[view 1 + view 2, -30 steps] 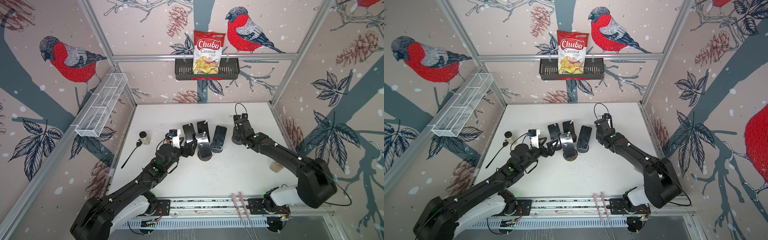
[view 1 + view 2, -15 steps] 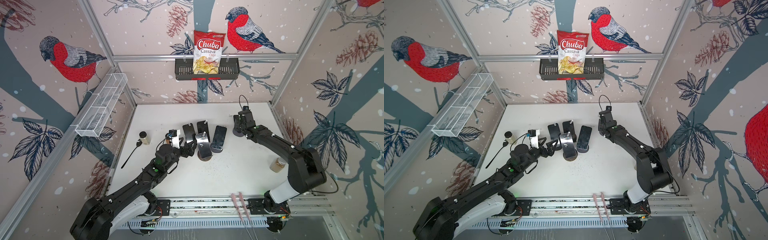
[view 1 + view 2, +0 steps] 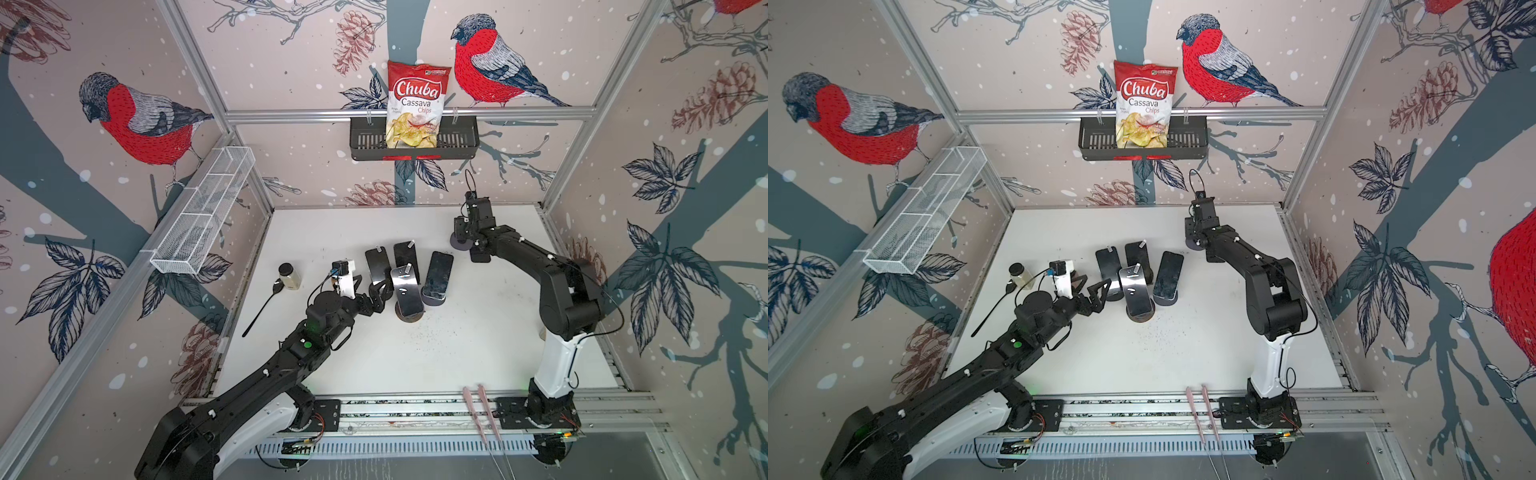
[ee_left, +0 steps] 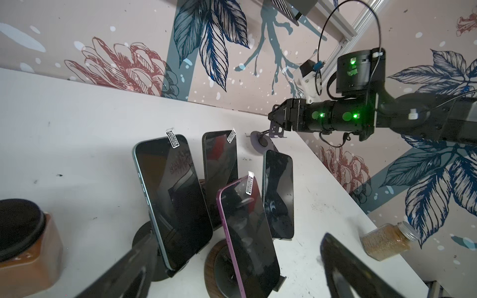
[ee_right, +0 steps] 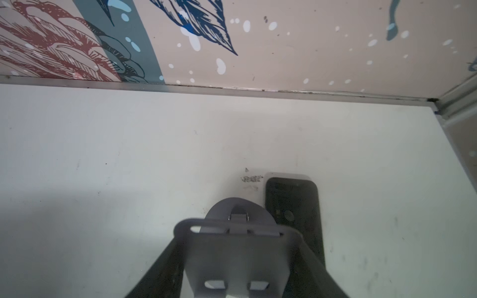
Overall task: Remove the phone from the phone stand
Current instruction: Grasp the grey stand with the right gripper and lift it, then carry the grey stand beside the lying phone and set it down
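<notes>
Phone [image 5: 291, 206] lies flat on the table [image 5: 103, 144], just beside the round foot of the grey phone stand [image 5: 227, 206] and off its plate. The right tool [image 5: 236, 255] is clamped on that bare stand near the far wall. The removal looks done here; only letting go is left. Mid-table, four other phones [image 4: 175, 196] lean on their stands, with the left tool [image 3: 1091, 289] spread apart beside them.

The grey stand [image 5: 237, 258] is cut off at the picture's edge, and the right tool's fingers [image 5: 162, 271] are blurred and largely hidden behind it — the flat phone [image 5: 291, 206] is partly covered too. The left tool's fingers [image 4: 343, 271] are blurred and cropped.
</notes>
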Controlling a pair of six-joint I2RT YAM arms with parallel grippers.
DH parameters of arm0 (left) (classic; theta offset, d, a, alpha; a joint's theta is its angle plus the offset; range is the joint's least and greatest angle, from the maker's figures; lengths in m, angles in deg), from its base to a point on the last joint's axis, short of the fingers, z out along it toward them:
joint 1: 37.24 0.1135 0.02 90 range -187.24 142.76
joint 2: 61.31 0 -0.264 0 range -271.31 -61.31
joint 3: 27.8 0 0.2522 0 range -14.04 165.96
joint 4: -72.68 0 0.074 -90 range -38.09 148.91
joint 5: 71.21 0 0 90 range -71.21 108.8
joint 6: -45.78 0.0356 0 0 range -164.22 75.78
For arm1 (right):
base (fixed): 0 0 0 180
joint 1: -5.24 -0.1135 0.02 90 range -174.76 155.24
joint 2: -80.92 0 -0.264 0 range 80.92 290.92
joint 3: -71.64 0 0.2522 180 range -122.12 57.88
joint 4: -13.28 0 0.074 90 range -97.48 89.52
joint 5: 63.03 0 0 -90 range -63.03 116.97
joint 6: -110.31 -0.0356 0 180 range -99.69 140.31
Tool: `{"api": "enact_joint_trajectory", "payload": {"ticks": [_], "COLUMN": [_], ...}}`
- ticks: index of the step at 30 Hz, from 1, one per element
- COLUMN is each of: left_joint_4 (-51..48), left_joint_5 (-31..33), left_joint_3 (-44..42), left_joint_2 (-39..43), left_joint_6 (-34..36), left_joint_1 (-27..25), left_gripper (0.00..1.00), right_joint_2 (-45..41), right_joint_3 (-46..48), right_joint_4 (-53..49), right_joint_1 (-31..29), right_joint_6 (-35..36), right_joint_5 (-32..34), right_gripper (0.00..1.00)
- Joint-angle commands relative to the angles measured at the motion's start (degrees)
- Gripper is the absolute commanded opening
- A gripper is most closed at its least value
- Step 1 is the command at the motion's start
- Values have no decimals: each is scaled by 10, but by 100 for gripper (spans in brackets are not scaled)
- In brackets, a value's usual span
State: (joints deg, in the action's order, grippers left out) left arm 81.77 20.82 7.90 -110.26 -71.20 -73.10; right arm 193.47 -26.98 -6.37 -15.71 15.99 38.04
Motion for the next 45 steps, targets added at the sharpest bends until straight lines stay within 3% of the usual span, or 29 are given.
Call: {"api": "enact_joint_trajectory", "payload": {"ticks": [1,11,27,35,45], "left_joint_4": [4,-18,-12,-18,-25], "left_joint_5": [17,31,28,30,23], "left_joint_3": [-3,-6,-5,-8,1], "left_joint_2": [11,31,24,36,38], "left_joint_6": [2,-8,-7,-5,0], "left_joint_1": [0,0,0,0,0], "left_gripper": [97,97,97,97,97], "right_joint_2": [26,91,118,114,32], "right_joint_3": [-28,-81,-96,-101,-80], "right_joint_4": [-1,-27,-34,-44,-43], "right_joint_1": [3,37,31,28,28], "right_joint_6": [38,50,18,6,-38], "right_joint_5": [-29,-118,-103,-87,-74], "right_gripper": [56,57,60,80,91]}}
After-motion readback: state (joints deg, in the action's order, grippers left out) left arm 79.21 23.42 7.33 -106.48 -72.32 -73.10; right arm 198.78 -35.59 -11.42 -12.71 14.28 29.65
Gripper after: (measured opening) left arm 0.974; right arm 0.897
